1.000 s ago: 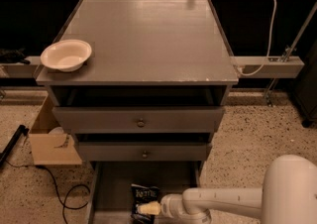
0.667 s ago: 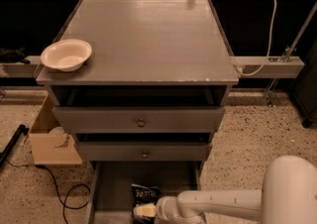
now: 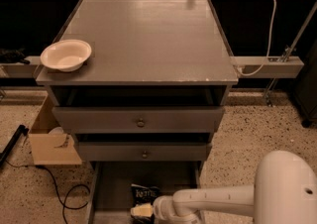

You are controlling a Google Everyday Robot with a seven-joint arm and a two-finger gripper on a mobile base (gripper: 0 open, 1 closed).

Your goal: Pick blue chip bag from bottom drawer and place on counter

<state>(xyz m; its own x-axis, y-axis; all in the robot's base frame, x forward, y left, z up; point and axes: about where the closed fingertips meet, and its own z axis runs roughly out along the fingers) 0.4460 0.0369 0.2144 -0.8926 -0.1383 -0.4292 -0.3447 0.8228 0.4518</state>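
Note:
The blue chip bag lies on the floor of the open bottom drawer, near its front middle. It is dark navy with white lettering. My gripper reaches in from the right on a white arm and sits right at the bag's front edge, low in the drawer. The pale fingertips touch or overlap the bag's lower edge. The counter is the flat grey top of the cabinet, above the two upper drawers.
A white bowl sits on the counter's front left corner. Two upper drawers with round knobs are slightly open above the bottom drawer. A cardboard box and a black cable lie on the floor at left.
My gripper and arm have moved only slightly left, staying at the bag's front edge. The bag has not moved.

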